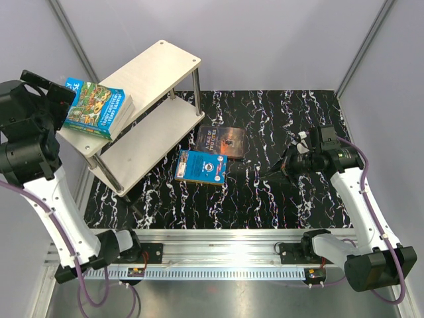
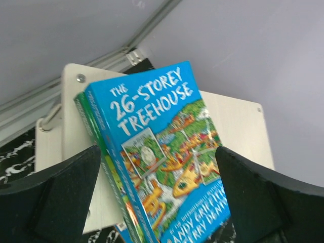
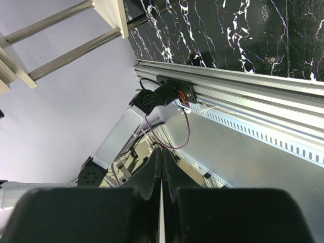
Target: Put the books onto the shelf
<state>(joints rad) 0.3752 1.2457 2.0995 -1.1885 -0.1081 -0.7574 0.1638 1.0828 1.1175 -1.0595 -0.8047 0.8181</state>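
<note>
Two Treehouse books lie stacked on the near-left end of the shelf's top board (image 1: pixel 156 69): a blue one (image 2: pixel 157 136) on top of a green one (image 2: pixel 93 126). The stack (image 1: pixel 96 109) overhangs the board's end. My left gripper (image 2: pixel 158 152) is open, its fingers (image 2: pixel 66 192) standing wide on either side of the stack without gripping it. On the marbled table lie a blue book (image 1: pixel 201 165) and a dark-covered book (image 1: pixel 220 141). My right gripper (image 1: pixel 289 162) hovers to their right, shut on nothing.
The shelf's lower board (image 1: pixel 149 142) is bare and reaches down to the table's left edge. Thin metal legs (image 1: pixel 197 89) stand at the shelf's corners. An aluminium rail (image 1: pixel 225 238) with both arm bases runs along the near edge. Grey walls enclose the table.
</note>
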